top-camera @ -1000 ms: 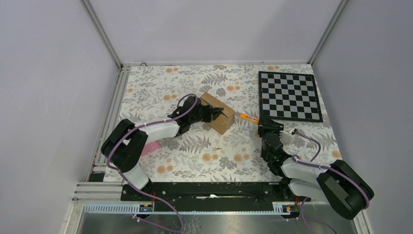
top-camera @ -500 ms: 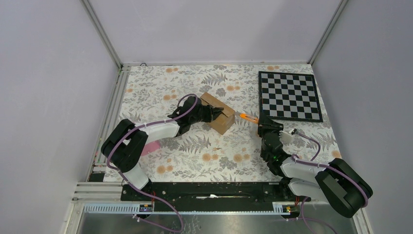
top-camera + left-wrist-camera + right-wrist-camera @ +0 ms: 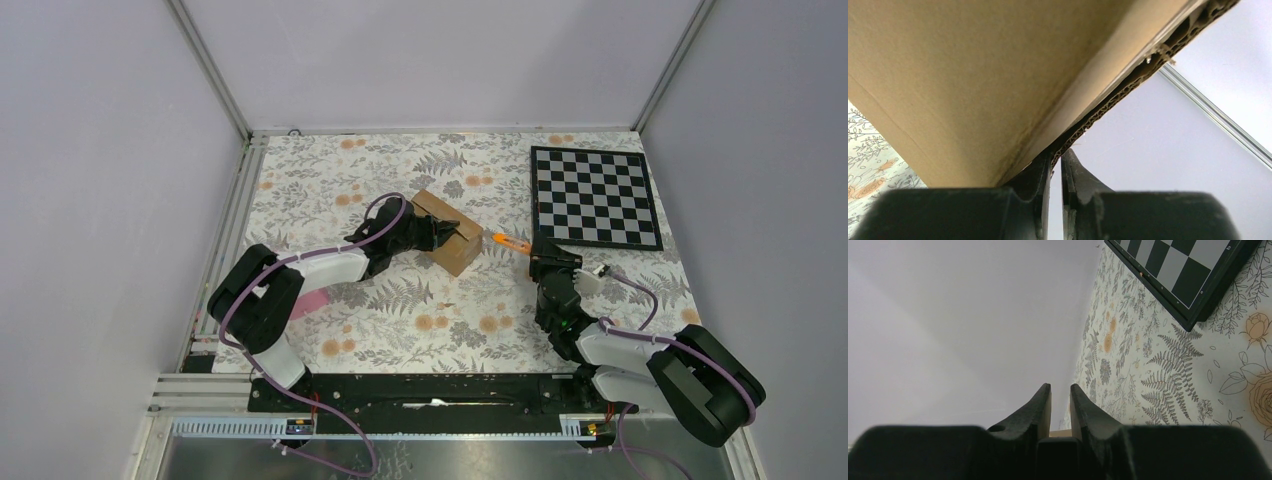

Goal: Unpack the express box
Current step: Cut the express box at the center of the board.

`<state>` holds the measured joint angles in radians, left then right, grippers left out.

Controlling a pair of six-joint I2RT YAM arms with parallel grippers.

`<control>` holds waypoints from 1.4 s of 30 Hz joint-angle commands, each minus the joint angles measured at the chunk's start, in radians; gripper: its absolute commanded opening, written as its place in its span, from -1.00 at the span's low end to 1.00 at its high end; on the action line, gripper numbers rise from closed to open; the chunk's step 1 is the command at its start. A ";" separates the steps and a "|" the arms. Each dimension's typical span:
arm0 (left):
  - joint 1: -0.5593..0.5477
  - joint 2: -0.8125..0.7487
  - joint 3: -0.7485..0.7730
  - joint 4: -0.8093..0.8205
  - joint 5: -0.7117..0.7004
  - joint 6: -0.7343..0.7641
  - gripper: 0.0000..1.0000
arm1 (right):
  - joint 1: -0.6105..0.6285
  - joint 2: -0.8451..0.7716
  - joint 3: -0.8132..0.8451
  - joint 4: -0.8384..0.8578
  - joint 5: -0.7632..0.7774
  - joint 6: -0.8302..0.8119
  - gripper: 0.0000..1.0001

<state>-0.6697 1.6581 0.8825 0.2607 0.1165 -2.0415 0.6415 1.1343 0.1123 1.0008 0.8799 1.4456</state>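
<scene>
The fingers [image 3: 1040,175] of the left gripper [image 3: 1056,152] pinch almost closed on a corrugated flap edge of the express box [image 3: 458,250], which sits mid-table on the floral cloth [image 3: 400,310], while the right gripper [image 3: 1060,386], its fingers narrowly apart, clasps the black end of an orange cutter [image 3: 508,240] between box and chessboard [image 3: 594,196].

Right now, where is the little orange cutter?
Top view, right of middle: the orange cutter is between the express box and the chessboard, by the right gripper.
</scene>
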 commanded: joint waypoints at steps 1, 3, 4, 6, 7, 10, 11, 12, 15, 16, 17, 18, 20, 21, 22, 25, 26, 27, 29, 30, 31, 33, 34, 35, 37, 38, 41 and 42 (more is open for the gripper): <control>-0.014 0.017 0.033 0.036 0.018 -0.270 -0.87 | 0.004 -0.011 -0.011 0.016 0.056 0.004 -1.00; -0.015 0.017 0.033 0.037 0.017 -0.268 -0.87 | 0.003 -0.010 -0.013 0.015 0.056 0.008 -1.00; -0.015 0.017 0.033 0.037 0.018 -0.268 -0.87 | 0.004 -0.009 -0.013 0.016 0.056 0.009 -1.00; -0.015 0.016 0.033 0.037 0.019 -0.267 -0.87 | 0.004 -0.008 -0.014 0.017 0.053 0.009 -1.00; -0.014 0.016 0.033 0.037 0.019 -0.268 -0.87 | 0.003 -0.008 -0.014 0.017 0.054 0.010 -1.00; -0.015 0.017 0.033 0.039 0.019 -0.267 -0.88 | 0.003 -0.011 -0.016 0.015 0.055 0.009 -1.00; -0.016 0.017 0.034 0.039 0.021 -0.267 -0.88 | 0.004 -0.011 -0.016 0.014 0.055 0.010 -1.00; -0.016 0.017 0.035 0.039 0.020 -0.266 -0.88 | 0.004 -0.008 -0.015 0.014 0.053 0.008 -1.00; -0.018 0.023 0.041 0.043 0.026 -0.267 -0.88 | 0.004 0.006 -0.009 0.021 0.039 0.006 -1.00; -0.020 0.026 0.041 0.048 0.028 -0.268 -0.88 | 0.004 0.015 -0.009 0.029 0.032 0.006 -1.00; -0.021 0.027 0.041 0.052 0.030 -0.271 -0.88 | 0.004 0.025 -0.008 0.039 0.023 0.006 -1.00; -0.022 0.029 0.041 0.056 0.029 -0.273 -0.88 | 0.004 0.038 -0.009 0.055 0.015 0.002 -1.00; -0.022 0.029 0.041 0.058 0.029 -0.273 -0.89 | 0.003 0.053 -0.013 0.082 0.001 -0.009 -1.00; -0.023 0.029 0.041 0.058 0.028 -0.274 -0.89 | 0.004 0.056 -0.014 0.087 -0.006 -0.013 -1.00; -0.024 0.031 0.041 0.060 0.028 -0.275 -0.89 | 0.004 0.057 -0.013 0.091 -0.016 -0.021 -1.00; -0.024 0.038 0.043 0.067 0.030 -0.276 -0.90 | 0.005 0.057 -0.011 0.090 -0.042 -0.033 -1.00; -0.025 0.040 0.044 0.069 0.031 -0.278 -0.91 | 0.004 0.057 -0.011 0.092 -0.052 -0.039 -1.00; -0.027 0.042 0.045 0.071 0.032 -0.277 -0.91 | 0.005 0.055 -0.011 0.094 -0.059 -0.044 -1.00; -0.026 0.045 0.044 0.077 0.027 -0.281 -0.91 | 0.005 0.052 -0.013 0.093 -0.077 -0.049 -1.00; -0.027 0.046 0.044 0.078 0.028 -0.282 -0.91 | 0.005 0.049 -0.015 0.091 -0.084 -0.051 -1.00; -0.027 0.048 0.043 0.083 0.028 -0.283 -0.92 | 0.006 0.046 -0.019 0.093 -0.088 -0.048 -1.00; -0.028 0.047 0.041 0.090 0.029 -0.285 -0.93 | 0.005 0.034 -0.031 0.086 -0.085 -0.033 -1.00; -0.027 0.045 0.040 0.091 0.030 -0.285 -0.94 | 0.005 0.024 -0.036 0.085 -0.075 -0.032 -1.00; -0.027 0.042 0.037 0.091 0.028 -0.287 -0.95 | 0.006 0.014 -0.040 0.081 -0.065 -0.038 -1.00; -0.028 0.034 0.031 0.086 0.023 -0.286 -0.95 | 0.006 -0.015 -0.041 0.046 -0.048 -0.038 -1.00; -0.028 0.031 0.029 0.081 0.019 -0.286 -0.95 | 0.005 -0.031 -0.040 0.038 -0.044 -0.039 -1.00; -0.028 0.029 0.026 0.085 0.022 -0.288 -0.96 | 0.004 -0.055 -0.032 0.011 -0.039 -0.045 -1.00; -0.027 0.029 0.026 0.084 0.025 -0.289 -0.96 | 0.004 -0.056 -0.030 0.007 -0.038 -0.045 -1.00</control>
<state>-0.6861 1.6810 0.8906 0.2985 0.1116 -2.0396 0.6369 1.1049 0.0769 1.0401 0.8661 1.4200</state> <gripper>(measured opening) 0.087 0.254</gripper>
